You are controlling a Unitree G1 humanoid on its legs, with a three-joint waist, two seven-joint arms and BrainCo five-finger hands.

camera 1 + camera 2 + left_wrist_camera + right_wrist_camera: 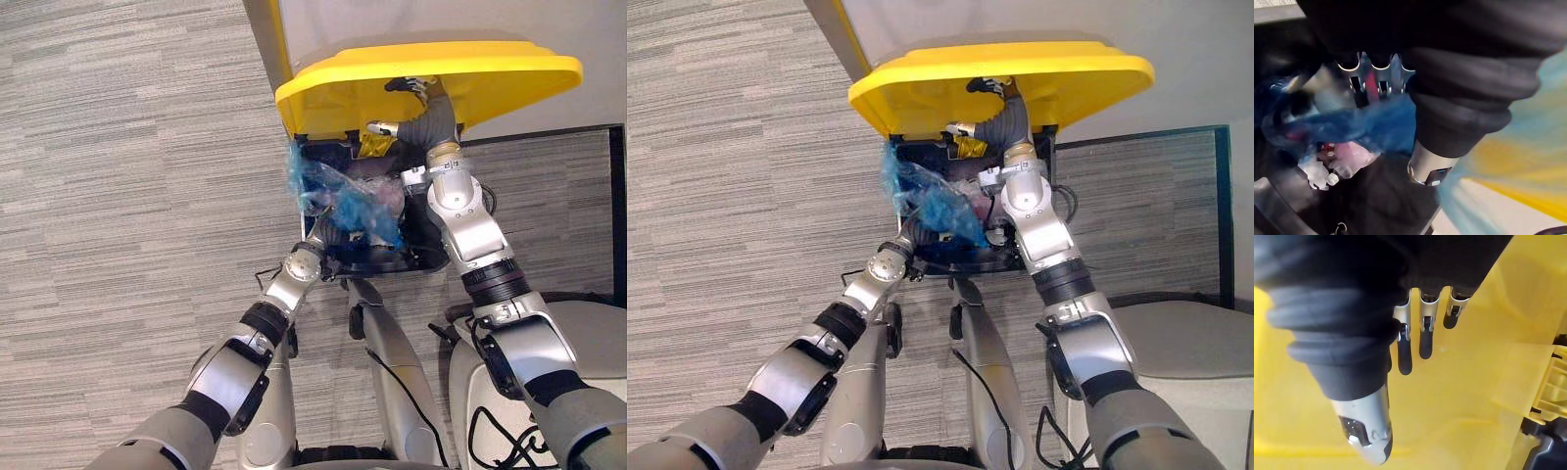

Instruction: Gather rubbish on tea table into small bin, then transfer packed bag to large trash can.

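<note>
Right hand (1424,338), fingers straight, props yellow lid (431,73). Left hand (1371,78) clenches blue bag (338,196) over large trash can (436,257); I'd go deeper inside before releasing.

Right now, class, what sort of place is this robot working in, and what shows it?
Probably an office-like room: grey carpet tiles, a pale wall, and a large yellow-lidded trash can holding a blue bag.
</note>
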